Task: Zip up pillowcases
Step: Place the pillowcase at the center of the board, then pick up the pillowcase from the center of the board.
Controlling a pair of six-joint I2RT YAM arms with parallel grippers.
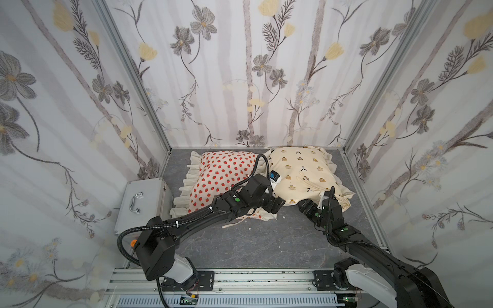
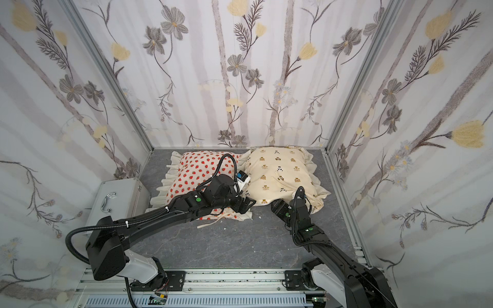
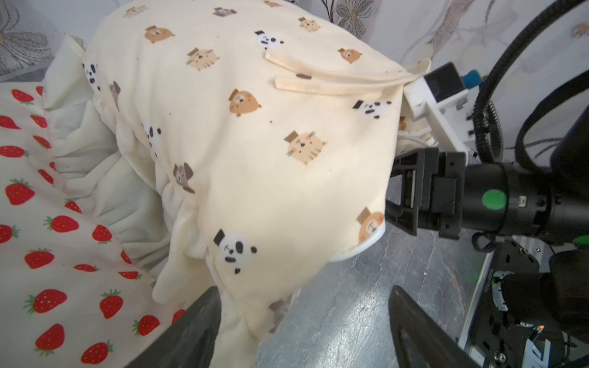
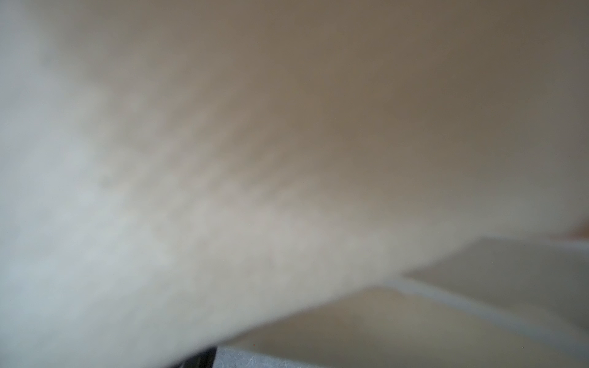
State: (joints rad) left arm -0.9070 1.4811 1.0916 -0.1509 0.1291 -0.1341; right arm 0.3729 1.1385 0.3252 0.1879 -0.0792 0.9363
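At the 7 o'clock corner of the bear pillowcase [image 3: 255,143], the left gripper [image 3: 304,291] stands wide open and holds nothing. The corner's cream fabric droops between its fingers [image 3: 197,321] and seems to lie against one of them, with bare counter [image 3: 344,318] by the other.

At the same pillowcase's 6 o'clock edge, the right gripper [image 3: 393,191] has its jaws spread wide, the tips hidden behind the fabric. Its own wrist view is filled with blurred cream cloth pressed close to the lens, so what the tips touch cannot be told.

Two pillowcases lie at the far side of the counter in both top views. The strawberry pillowcase [image 1: 221,170] is at 11 o'clock and the bear one [image 1: 301,170] at 1 o'clock, and their ruffles [image 1: 268,156] meet in the middle. Two ties [image 3: 318,89] lie flat across the top of the bear pillowcase. One more tie [image 1: 234,224] trails from the strawberry pillowcase onto the counter at its 5 o'clock corner.

Both arms reach in from 6 o'clock. The left arm [image 1: 213,210] crosses the near right part of the strawberry pillowcase and hides some of it. That arm's white wrist block [image 1: 274,178] covers the strip where the two pillowcases meet.

One metal case [image 1: 144,200] with a handle lies flat at 9 o'clock, just beside the strawberry pillowcase's ruffle. Flowered walls [image 1: 240,80] close in three sides.
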